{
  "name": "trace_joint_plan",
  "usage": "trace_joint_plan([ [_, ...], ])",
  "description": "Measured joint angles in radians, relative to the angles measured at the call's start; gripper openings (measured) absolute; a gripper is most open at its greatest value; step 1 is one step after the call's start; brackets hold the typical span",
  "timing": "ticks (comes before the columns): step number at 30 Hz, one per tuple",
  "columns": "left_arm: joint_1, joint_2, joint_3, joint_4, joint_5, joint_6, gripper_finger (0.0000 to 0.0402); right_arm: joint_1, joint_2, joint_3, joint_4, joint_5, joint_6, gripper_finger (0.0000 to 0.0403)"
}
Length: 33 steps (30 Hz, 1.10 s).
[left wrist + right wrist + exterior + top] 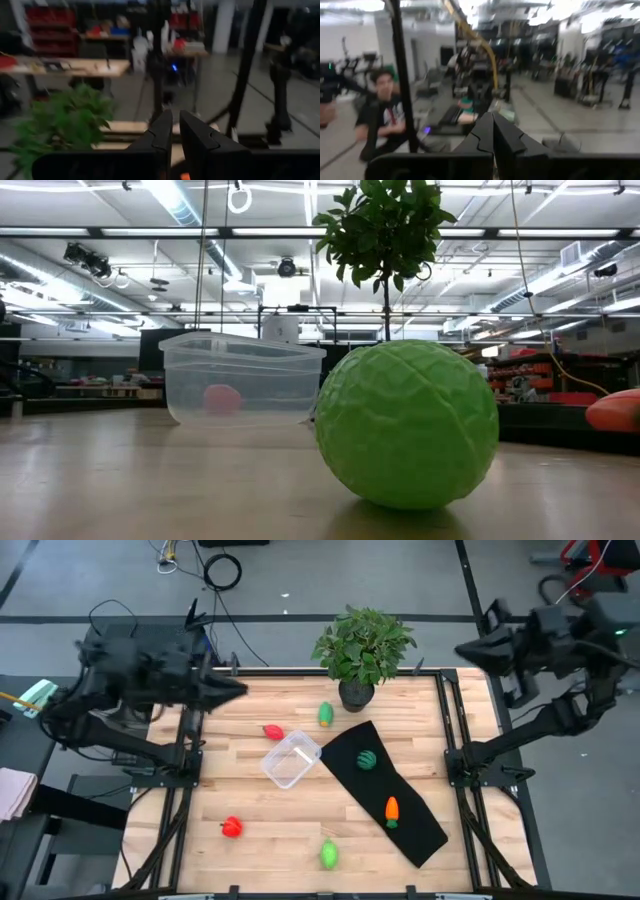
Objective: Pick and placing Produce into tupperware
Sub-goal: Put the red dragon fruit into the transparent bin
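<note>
The clear tupperware (291, 759) stands empty on the table's middle; it also shows in the low view (240, 378). A red piece (272, 731) and a light green piece (326, 714) lie beyond it. A dark green round piece (367, 759) and the orange carrot (392, 810) lie on the black mat (425, 830). Another red piece (232, 828) and a light green ball (329, 855) lie near the front edge; the ball fills the low view (407, 425). My left gripper (240, 690) is shut and empty above the far left corner. My right gripper (460, 648) is shut and empty beyond the far right corner.
A potted leafy plant (362, 645) stands at the table's far edge, in the middle. The long black mat runs slantwise from the table's middle toward the near right. Metal frame rails (185, 780) run along the table's left and right sides.
</note>
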Motion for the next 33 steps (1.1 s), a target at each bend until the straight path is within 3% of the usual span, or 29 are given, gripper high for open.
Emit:
trace_joint_plan([
  [11, -0.044, 0.047, 0.023, -0.13, 0.04, 0.021, 0.0041, 0.0, 0.06, 0.0, -0.262, -0.044, 0.059, 0.0005],
  [17, -0.059, 0.045, 0.024, -0.12, 0.039, 0.058, 0.004, 0.001, 0.101, 0.0, -0.29, -0.184, 0.013, 0.0005],
  [27, -0.059, 0.049, 0.024, -0.127, 0.041, -0.02, 0.0034, 0.0, 0.143, -0.001, -0.279, -0.186, 0.029, 0.0005],
  [30, -0.055, 0.066, 0.025, -0.263, 0.014, 0.031, 0.0032, 0.001, 0.15, -0.001, -0.279, -0.186, 0.024, 0.0005],
  [33, -0.038, 0.108, 0.024, -0.457, -0.106, 0.06, 0.0037, 0.0, 0.154, -0.001, -0.278, -0.185, 0.01, 0.0007],
])
